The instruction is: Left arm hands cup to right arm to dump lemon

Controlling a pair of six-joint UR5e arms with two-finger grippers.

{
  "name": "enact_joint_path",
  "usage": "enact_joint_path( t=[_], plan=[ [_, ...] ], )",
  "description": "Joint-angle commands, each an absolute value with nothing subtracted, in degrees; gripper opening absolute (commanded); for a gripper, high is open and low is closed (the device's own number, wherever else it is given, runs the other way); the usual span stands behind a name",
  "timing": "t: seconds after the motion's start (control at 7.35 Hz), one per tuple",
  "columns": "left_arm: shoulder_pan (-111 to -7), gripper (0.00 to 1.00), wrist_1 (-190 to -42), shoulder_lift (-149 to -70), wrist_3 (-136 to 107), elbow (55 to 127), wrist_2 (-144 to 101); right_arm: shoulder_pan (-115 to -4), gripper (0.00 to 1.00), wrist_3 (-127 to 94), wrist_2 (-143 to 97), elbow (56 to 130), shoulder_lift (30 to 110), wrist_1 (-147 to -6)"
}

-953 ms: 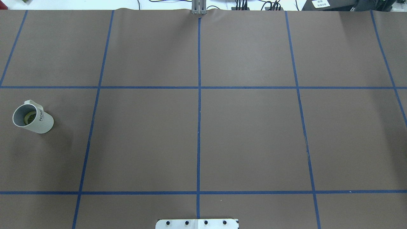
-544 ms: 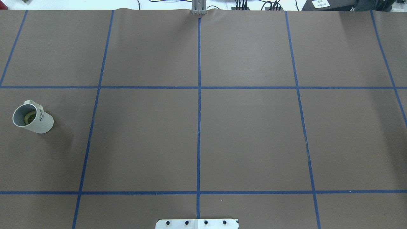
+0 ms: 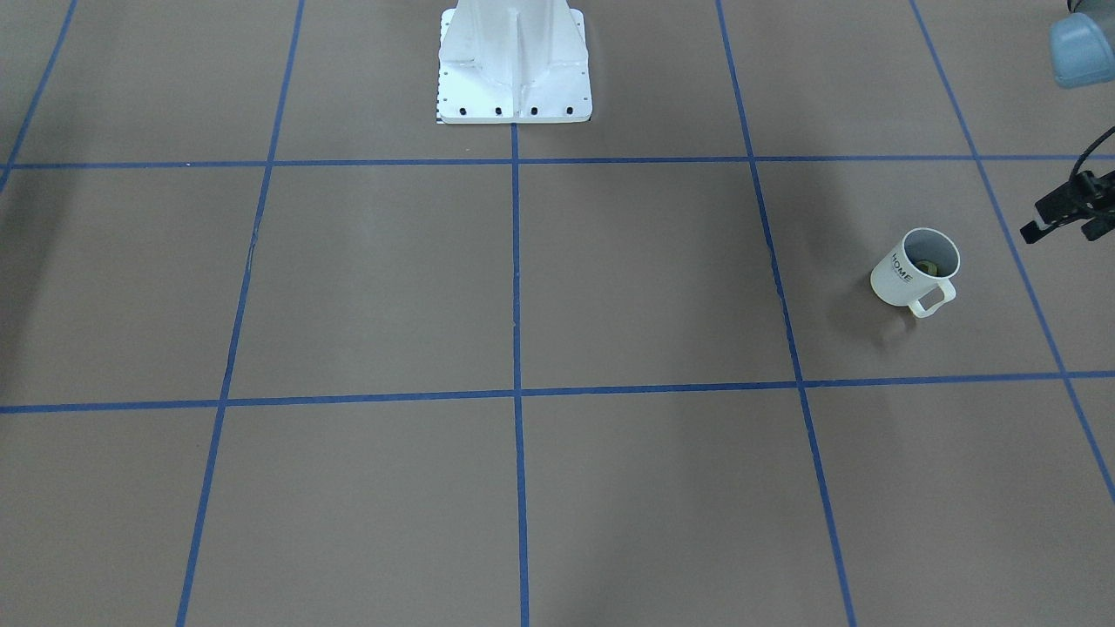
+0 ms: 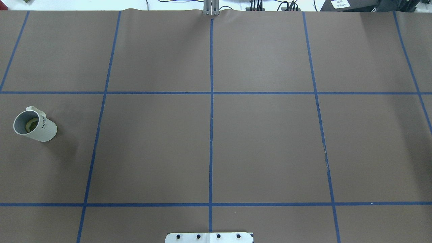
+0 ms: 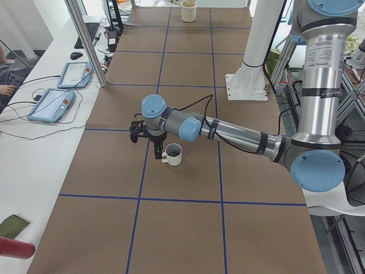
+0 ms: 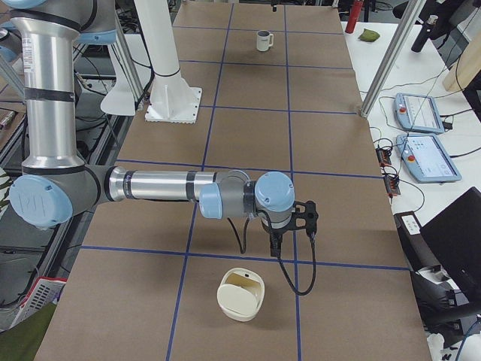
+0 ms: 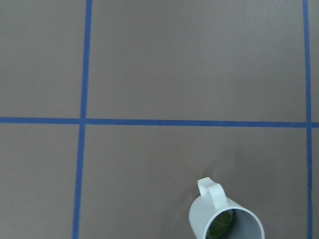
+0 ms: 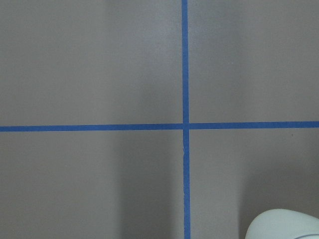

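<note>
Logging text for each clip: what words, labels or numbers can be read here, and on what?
"HOME": dark letters on the white mug.
Paper label on the black box beyond the table's far edge: print too small to read.
Sticker on the left arm: too blurred to read.

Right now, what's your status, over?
Left pincer, right pincer: state unclear. Small white HOME-lettered mug upright near left pincer, yellow-green lemon piece inside. Nothing blocking.

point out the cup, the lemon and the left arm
cup [image 3: 893, 283], exterior front-facing view, on its white outer wall
lemon [image 7: 221, 226], left wrist view, on the fruit inside the cup
left arm [image 5: 234, 133], exterior left view, on its silver forearm
</note>
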State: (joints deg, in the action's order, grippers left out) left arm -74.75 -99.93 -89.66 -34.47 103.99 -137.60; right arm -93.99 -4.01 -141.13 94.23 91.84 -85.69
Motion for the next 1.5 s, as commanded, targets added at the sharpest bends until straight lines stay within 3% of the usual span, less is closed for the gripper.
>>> enact_joint_path(
  t=[0.0,0.95,1.09,1.36],
  plan=[
    [-68.5,1.00,-104.6,-89.3,-43.3,103.2,-131.6,-94.0,1.00,-4.0,-141.0,94.3,92.1,-85.7],
    [-60.7,1.00,-104.9,-88.5,-43.1,98.0,-130.2,-94.0,1.00,-4.0,-140.7,94.6,92.1,-85.7],
    [-60.3,0.89,-104.9,-88.5,-43.5,97.7,-130.2,-94.0,1.00,-4.0,-140.7,94.6,92.2,-85.7],
    [-60.3,0.37,-104.9,-88.5,-43.7,97.1,-130.3,-94.0,1.00,-4.0,-140.8,94.6,92.3,-85.8]
  ],
)
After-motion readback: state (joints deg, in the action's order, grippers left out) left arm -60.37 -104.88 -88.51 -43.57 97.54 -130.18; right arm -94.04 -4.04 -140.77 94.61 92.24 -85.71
